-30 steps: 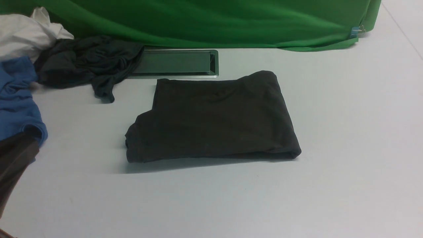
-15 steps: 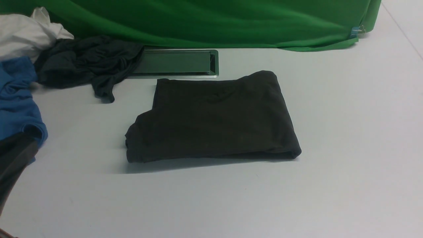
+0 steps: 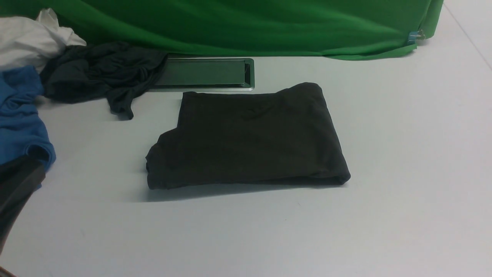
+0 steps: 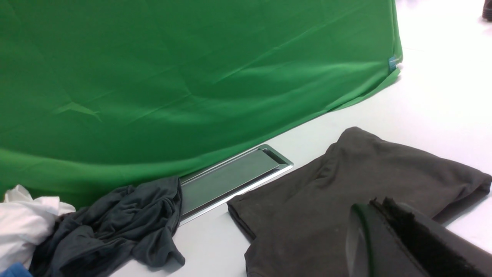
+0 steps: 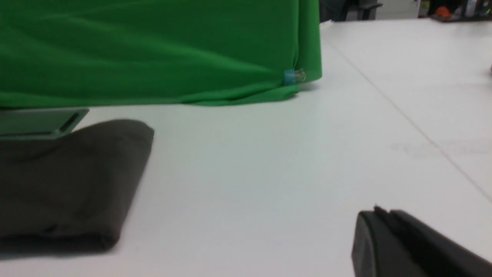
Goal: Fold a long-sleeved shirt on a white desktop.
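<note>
We are finishing (both jaws closed, empty) with the shirt point(image 3: 246, 136) folded on the counter point(image 3: 403, 154), likely needing only tidying.

— What gets cut off in the front view?

— The blue tee point(image 3: 21, 115) and the white cloth point(image 3: 30, 38) both run off the left edge, and the dark shape point(image 3: 17, 192) low on that side is the left gripper, cropped. The right gripper doesn't appear there.

— And the wrist views?

— Only the tip of the left gripper point(image 4: 407, 238) shows, the rest is past the frame. The right gripper point(image 5: 407, 242) is blurred; its jaws seem to be pressed together. The long-sleeved shirt point(image 5: 65, 181) is cropped there, and its sleeves lie hidden inside the fold.
</note>
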Controlling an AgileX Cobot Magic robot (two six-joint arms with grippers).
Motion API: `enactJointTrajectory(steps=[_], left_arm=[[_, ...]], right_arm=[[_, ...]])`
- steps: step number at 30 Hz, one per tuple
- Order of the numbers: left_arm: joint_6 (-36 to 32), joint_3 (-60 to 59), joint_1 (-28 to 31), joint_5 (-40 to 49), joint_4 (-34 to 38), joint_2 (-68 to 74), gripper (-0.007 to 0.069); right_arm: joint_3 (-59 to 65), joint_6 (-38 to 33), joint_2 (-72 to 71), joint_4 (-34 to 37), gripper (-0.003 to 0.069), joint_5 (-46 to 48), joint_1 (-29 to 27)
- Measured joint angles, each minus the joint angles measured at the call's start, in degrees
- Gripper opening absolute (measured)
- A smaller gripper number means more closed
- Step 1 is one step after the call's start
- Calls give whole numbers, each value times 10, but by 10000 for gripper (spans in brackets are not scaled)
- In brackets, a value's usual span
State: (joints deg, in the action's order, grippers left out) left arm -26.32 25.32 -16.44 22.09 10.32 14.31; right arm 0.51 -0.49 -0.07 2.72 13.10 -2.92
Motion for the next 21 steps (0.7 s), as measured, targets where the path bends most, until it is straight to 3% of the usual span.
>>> enactJointTrajectory(steps=[21], left_arm=[[0, 0, 0, 1, 0, 0, 18]], right_arm=[[0, -1, 0, 0, 60, 13, 24]])
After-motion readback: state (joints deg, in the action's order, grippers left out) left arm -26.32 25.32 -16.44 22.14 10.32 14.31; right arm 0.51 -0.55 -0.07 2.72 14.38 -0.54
